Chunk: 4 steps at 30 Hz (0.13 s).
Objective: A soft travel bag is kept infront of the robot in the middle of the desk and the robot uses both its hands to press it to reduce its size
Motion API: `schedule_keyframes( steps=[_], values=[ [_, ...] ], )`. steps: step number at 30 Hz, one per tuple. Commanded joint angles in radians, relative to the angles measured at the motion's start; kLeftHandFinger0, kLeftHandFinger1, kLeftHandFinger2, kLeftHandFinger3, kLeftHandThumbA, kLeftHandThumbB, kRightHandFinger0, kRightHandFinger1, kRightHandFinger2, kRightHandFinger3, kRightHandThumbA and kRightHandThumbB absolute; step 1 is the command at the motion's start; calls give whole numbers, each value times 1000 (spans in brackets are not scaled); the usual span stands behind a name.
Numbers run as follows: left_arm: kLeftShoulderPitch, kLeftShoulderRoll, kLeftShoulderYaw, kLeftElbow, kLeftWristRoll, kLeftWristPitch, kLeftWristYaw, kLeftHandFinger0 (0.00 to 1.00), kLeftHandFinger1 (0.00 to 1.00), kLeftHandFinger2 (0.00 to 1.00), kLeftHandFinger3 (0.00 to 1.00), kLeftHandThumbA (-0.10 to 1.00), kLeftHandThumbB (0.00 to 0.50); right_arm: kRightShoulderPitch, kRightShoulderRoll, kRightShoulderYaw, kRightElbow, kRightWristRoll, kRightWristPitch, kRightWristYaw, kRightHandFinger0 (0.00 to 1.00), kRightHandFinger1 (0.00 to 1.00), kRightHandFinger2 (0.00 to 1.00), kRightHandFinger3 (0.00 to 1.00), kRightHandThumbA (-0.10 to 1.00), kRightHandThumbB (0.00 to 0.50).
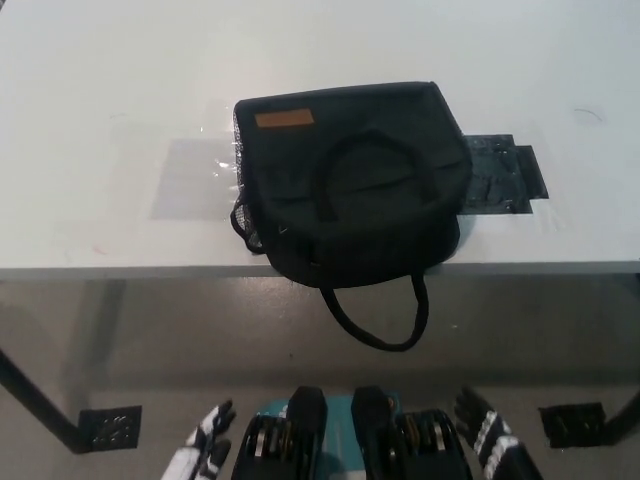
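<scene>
A black soft travel bag [350, 185] with an orange label lies on the white desk [100, 130], near the front edge. One carry handle rests on its top and the other hangs over the desk edge. My white left hand [205, 450] shows at the bottom left, below the desk, fingers apart and holding nothing. At the bottom right sits my black right hand [480, 432], fingers spread and empty too. Both hands are well short of the bag.
A dark flat sheet [505, 175] lies on the desk, sticking out from under the bag's right side. A clear plastic patch [195, 175] lies to the bag's left. A desk leg with a foot plate [105, 428] stands at lower left.
</scene>
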Motion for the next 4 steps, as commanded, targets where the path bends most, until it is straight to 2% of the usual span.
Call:
schedule_keyframes(
  steps=[1,2,4],
  values=[
    [0,24,32,2,-26,-131,28,1000,1000,1000,1000,1000,248,-16,44,-23,48,4,-274,-32,1000,1000,1000,1000,1000,153],
    [-11,26,35,1,-20,-148,32,1000,1000,1000,1000,1000,248,-26,41,-25,46,-2,-271,-36,1000,1000,1000,1000,1000,196],
    [-16,11,43,11,-27,-179,45,1000,1000,1000,1000,1000,240,-43,38,-39,68,16,-270,-35,1000,1000,1000,1000,1000,206]
  ],
)
